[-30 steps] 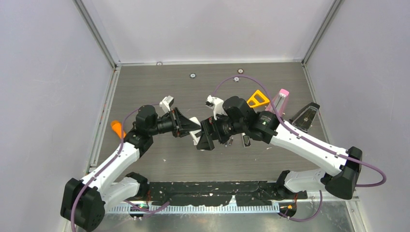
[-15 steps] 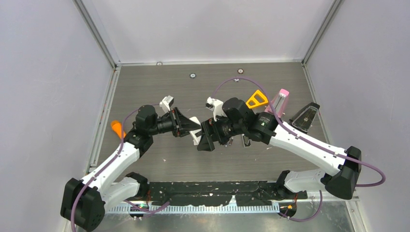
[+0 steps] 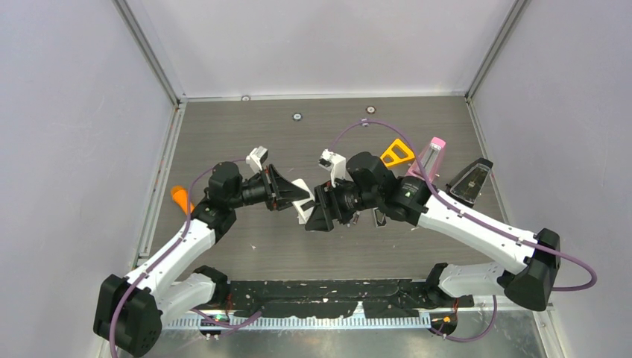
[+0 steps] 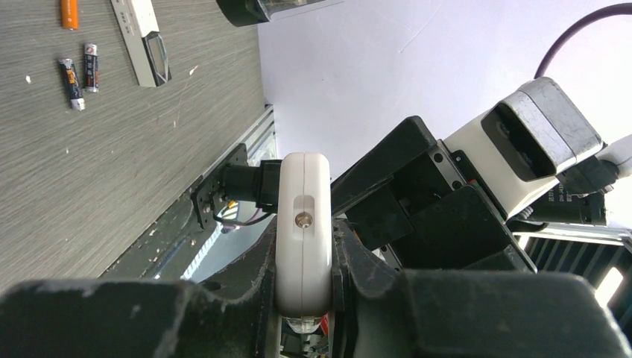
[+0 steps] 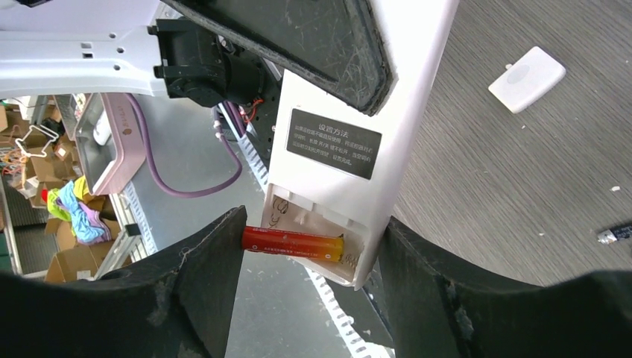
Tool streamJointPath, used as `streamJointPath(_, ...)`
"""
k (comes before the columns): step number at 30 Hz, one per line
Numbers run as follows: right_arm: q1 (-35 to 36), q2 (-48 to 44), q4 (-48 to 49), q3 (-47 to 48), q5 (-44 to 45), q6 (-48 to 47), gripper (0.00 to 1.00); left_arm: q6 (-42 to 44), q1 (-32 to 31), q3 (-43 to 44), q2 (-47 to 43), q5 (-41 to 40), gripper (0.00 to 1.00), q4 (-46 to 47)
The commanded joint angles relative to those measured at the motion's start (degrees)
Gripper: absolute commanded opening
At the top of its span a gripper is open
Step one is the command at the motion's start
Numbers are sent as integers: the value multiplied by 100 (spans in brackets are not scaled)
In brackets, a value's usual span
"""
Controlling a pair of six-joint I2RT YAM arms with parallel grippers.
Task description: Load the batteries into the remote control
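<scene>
right wrist view: one orange-red battery lies crosswise in the open compartment at the lower end of the white remote control, lower middle of the frame. the right gripper has a finger on each side of that end. its fingers are apart, the left-hand one at the battery's end, and i cannot tell if they squeeze anything. one white battery cover lies on the table at upper right.

left wrist view: the left gripper is clamped on the remote control's broad faces, bottom centre. at upper left, on the table, lie two dark batteries side by side, one orange battery cut by the top edge, and one second white remote just right of them.

top external view: the two grippers meet at the centre of the frame, with the held remote between them.
</scene>
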Motion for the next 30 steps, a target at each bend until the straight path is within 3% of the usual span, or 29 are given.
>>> streamJointPath(1, -15, -259, 558, -125, -284, 61, 58, -96, -21, 90, -4, 242, 0, 462)
streamJointPath(6, -23, -271, 662, -208, -424, 136, 54, -423, -16, -28, 23, 265, 0, 906)
streamJointPath(11, -28, -151, 512, -167, -360, 146, 57, -861, -20, -99, 109, 402, 0, 1411)
streamJointPath(30, -23, 506, -650, 280, 302, -75, 71, -886, -20, 131, 44, 398, 0, 956)
